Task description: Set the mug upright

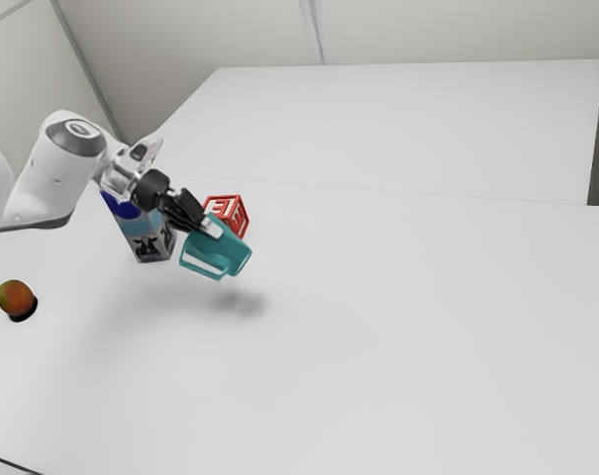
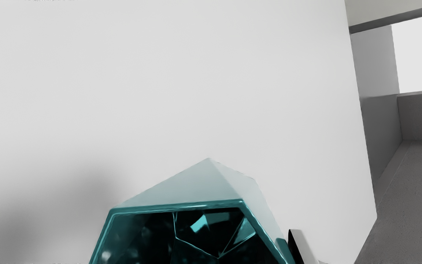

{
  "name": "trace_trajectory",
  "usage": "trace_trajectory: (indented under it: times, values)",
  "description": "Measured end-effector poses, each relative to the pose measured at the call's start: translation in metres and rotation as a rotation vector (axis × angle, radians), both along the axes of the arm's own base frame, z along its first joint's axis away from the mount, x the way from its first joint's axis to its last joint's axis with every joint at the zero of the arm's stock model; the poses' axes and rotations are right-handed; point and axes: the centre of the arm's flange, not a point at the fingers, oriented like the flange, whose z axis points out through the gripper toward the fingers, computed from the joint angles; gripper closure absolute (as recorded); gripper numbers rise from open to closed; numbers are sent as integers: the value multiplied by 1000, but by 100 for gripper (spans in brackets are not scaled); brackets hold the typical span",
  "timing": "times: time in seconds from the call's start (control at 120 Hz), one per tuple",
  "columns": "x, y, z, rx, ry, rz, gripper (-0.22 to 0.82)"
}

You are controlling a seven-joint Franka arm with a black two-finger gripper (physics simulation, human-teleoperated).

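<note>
Black two-finger gripper [image 1: 209, 227] grips glossy teal faceted mug [image 1: 226, 255], tilted, held above white table [image 1: 398, 346].

Blk [image 1: 239, 216], ctn [image 1: 152, 245] nr mug [image 1: 230, 248]; room exterior view's right

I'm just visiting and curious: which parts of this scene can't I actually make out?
- Milk carton, exterior view: its top is hidden behind the arm.
- Red letter block, exterior view: its lower part is hidden by the teal mug.
- Arm's base: cut off by the exterior view's left edge.
- Teal mug, wrist view: its near part is cut off by the bottom edge.
</note>
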Motion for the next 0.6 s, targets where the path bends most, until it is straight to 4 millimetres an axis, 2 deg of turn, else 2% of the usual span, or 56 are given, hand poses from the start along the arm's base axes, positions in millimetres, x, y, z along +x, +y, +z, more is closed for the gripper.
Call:
trace_trajectory:
  times: [0.192, 0.308, 0.492, 0.6]
  values:
    - [-8, -39, 44, 169, -27, -85, 78]
    - [-18, -55, 57, 288, -23, -109, 78]
    - [-33, -81, 56, 461, -13, -119, 78]
    - [-39, -95, 45, 555, -15, -116, 78]
